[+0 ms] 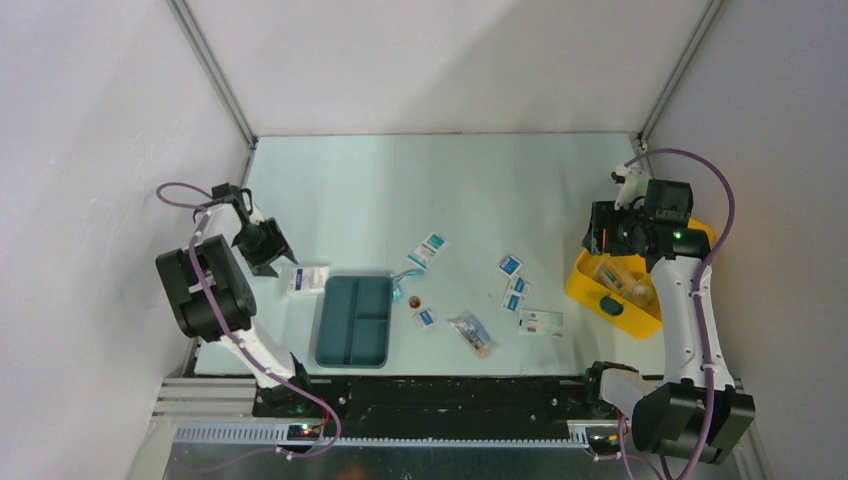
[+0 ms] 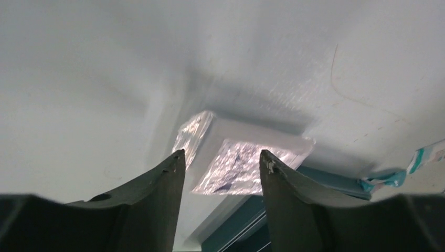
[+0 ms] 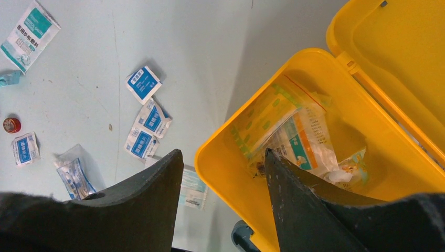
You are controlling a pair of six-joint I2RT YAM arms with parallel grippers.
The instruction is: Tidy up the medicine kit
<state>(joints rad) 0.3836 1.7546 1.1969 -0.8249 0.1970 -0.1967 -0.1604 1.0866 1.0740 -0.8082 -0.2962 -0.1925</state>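
Medicine kit [image 1: 585,285] seems stiff, light plastic; hold its rim. Right gripper [image 3: 221,152] above, left gripper [image 2: 221,152] far left: fingers apart.

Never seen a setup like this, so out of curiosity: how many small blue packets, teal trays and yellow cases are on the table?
Small blue packets: 4
Teal tray: 1
Yellow case: 1
Total: 6

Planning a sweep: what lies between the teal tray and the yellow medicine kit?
Not bare: the top view shows blue packets, a clear pouch, a red item and a white sachet.
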